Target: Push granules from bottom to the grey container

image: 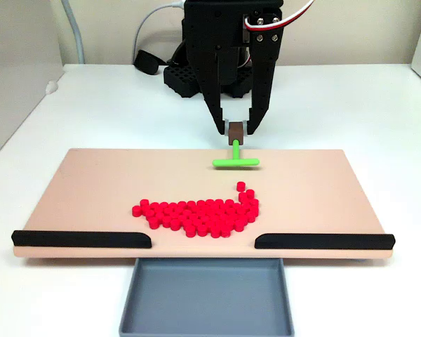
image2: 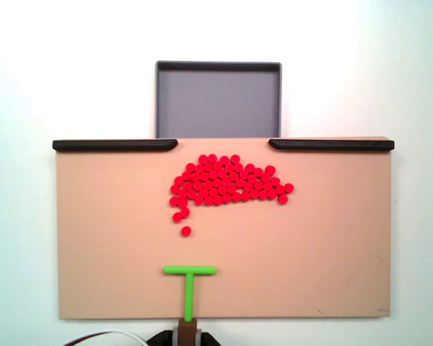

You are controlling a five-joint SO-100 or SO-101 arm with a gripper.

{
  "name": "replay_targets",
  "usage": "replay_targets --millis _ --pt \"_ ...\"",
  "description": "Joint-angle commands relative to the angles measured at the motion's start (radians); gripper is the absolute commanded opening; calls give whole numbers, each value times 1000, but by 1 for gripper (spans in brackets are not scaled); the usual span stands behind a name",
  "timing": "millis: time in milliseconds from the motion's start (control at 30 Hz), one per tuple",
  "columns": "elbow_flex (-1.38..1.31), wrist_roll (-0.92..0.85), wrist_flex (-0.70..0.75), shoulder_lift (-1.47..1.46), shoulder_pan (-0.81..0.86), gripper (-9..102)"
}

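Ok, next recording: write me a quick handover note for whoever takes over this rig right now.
Gripper: shut on the brown handle of the green T-shaped pusher, whose crossbar sits over the board's arm-side half, clear of the beads.
Granules: one red cluster on the tan board, just short of the gap between the two black strips; a few stragglers trail toward the pusher.
Grey container: beyond the gap, no beads in it.
Done: cluster gathered near the gap.
Left: push everything through the gap into the container, stragglers included.

Arm reaching down, tool (image: 236, 128) closed.
Black arm descends from the top of a fixed view; both fingers (image: 216, 105) point down, nipping a small brown block.
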Motion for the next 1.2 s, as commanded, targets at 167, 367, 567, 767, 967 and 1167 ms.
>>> replay_targets --millis 167,367,567,767,967,1167 --pt "-5 15 -60 -38 -8 0" --pt "-17 9 -101 -95 -8 0" --pt "-20 -5 -161 -144 8 0" --pt "-38 -15 -207 -216 25 0" --pt "-107 -5 -207 -307 38 0" --pt "-178 -2 -207 -383 52 0"
